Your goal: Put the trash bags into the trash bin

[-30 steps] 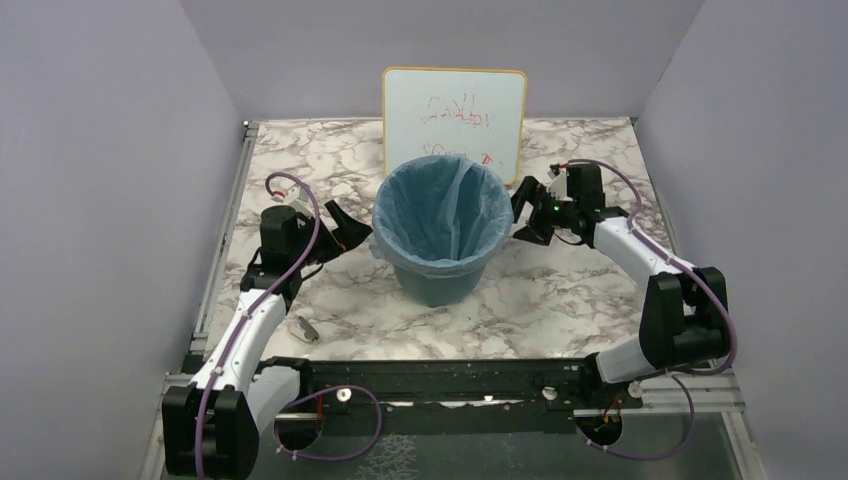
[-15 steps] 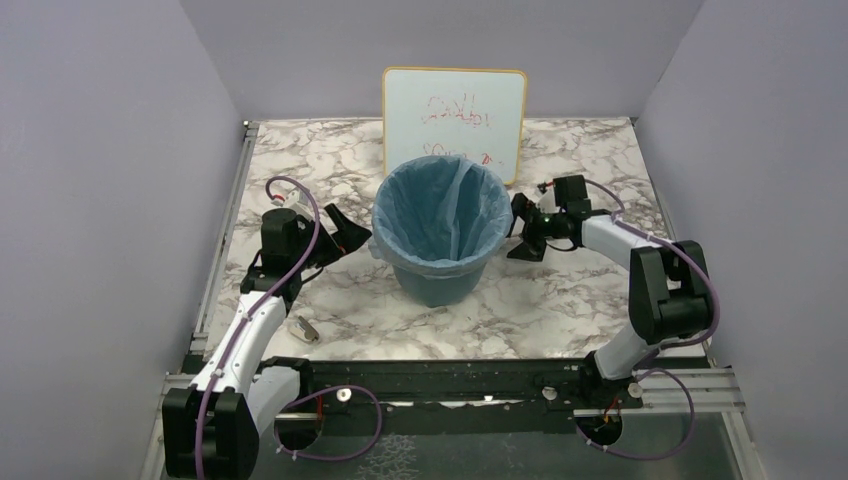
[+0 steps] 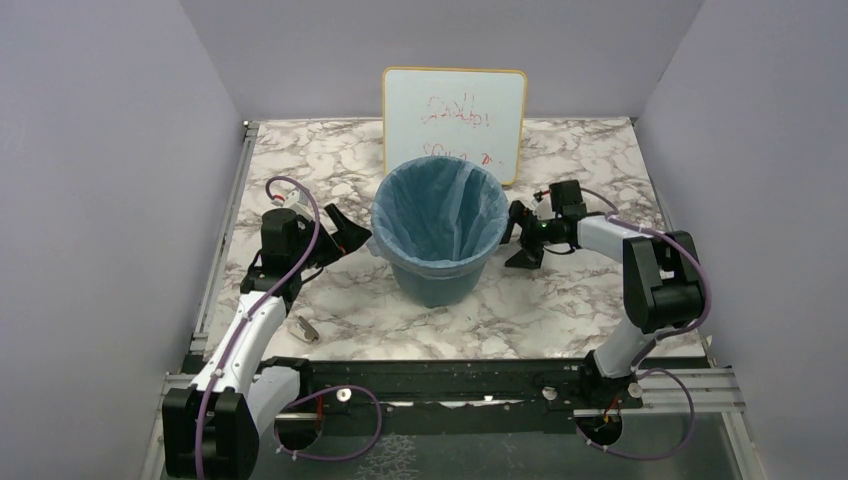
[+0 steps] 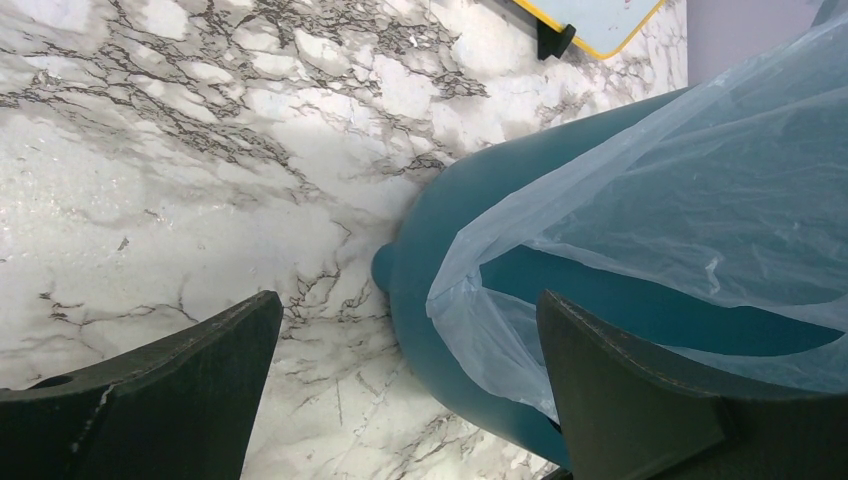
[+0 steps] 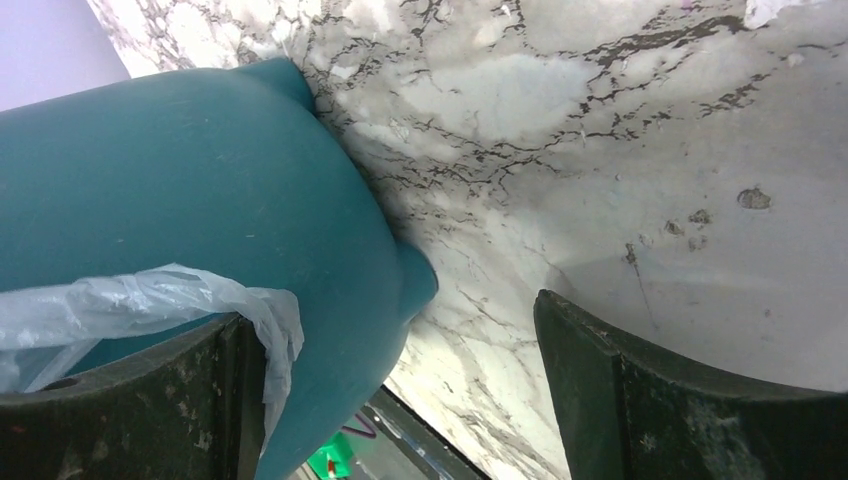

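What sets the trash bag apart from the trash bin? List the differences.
The trash bag is thin, crinkly and translucent pale blue; the trash bin is rigid, opaque and darker teal. The bag lines the inside and folds over the rim; the bin stands upright on the marble table around it. Both are bluish, and sit between the open left gripper and open right gripper.

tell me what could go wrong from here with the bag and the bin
The trash bag lines the trash bin with only a short overhang at the rim; a loose edge could slide back inside.

Both pincers stand open close to the bin: the left pincer at its left side, the right pincer at its right. A push from either could shove or tip the bin, possibly toward the whiteboard just behind.

A closing finger might snag the thin plastic.
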Tool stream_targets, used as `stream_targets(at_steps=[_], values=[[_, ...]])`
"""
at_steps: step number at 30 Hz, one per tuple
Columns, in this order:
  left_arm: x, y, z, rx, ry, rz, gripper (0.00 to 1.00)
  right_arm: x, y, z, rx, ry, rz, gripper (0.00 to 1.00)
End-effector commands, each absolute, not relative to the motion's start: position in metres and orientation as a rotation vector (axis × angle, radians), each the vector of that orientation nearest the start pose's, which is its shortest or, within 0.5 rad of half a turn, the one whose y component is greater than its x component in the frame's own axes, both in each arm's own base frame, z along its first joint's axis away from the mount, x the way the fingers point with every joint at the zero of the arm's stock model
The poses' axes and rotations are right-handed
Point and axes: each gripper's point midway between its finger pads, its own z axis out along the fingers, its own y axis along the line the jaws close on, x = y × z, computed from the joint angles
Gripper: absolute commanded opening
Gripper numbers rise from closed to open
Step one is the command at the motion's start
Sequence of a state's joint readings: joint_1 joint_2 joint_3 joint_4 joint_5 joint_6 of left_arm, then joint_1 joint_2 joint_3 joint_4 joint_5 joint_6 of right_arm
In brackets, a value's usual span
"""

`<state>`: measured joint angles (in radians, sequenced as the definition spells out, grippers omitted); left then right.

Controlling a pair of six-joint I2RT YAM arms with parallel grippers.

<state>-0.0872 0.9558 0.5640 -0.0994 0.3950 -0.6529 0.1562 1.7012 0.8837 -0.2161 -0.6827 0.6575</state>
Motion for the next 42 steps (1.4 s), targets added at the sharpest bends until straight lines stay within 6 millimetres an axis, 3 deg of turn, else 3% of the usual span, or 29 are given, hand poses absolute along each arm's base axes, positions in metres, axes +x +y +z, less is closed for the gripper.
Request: stream_targets(at_steps=[1, 7, 12, 15, 19, 23, 28, 34, 38, 42], values=[[0.294, -0.118, 0.159, -0.335, 2.088, -0.857, 0.99, 0.327, 0.177, 0.086, 0.372, 2.584, 1.089, 0.97], [0.300, -0.110, 0.163, -0.372, 2.076, -0.803, 0.99, 0.344, 0.133, 0.115, 0.480, 2.480, 0.714, 1.00], [0.306, -0.103, 0.174, -0.401, 2.037, -0.762, 0.99, 0.354, 0.105, 0.158, 0.483, 2.320, 0.538, 1.00], [0.309, -0.101, 0.186, -0.398, 2.006, -0.758, 0.99, 0.359, 0.108, 0.192, 0.382, 2.209, 0.576, 1.00], [0.314, -0.100, 0.210, -0.393, 1.942, -0.765, 0.99, 0.358, 0.131, 0.236, 0.199, 2.075, 0.735, 0.99], [0.318, -0.100, 0.239, -0.368, 1.869, -0.773, 0.99, 0.355, 0.148, 0.271, 0.057, 1.987, 0.836, 0.94], [0.318, -0.101, 0.267, -0.323, 1.792, -0.786, 0.99, 0.352, 0.155, 0.307, -0.040, 1.902, 0.868, 0.88], [0.313, -0.122, 0.295, -0.171, 1.743, -0.899, 0.99, 0.339, 0.179, 0.316, -0.197, 1.901, 0.963, 0.81], [0.309, -0.139, 0.312, 0.020, 1.735, -0.946, 0.99, 0.338, 0.194, 0.306, -0.331, 1.968, 0.801, 0.80], [0.312, -0.151, 0.312, 0.166, 1.791, -0.895, 0.99, 0.349, 0.192, 0.292, -0.341, 2.041, 0.585, 0.76]])
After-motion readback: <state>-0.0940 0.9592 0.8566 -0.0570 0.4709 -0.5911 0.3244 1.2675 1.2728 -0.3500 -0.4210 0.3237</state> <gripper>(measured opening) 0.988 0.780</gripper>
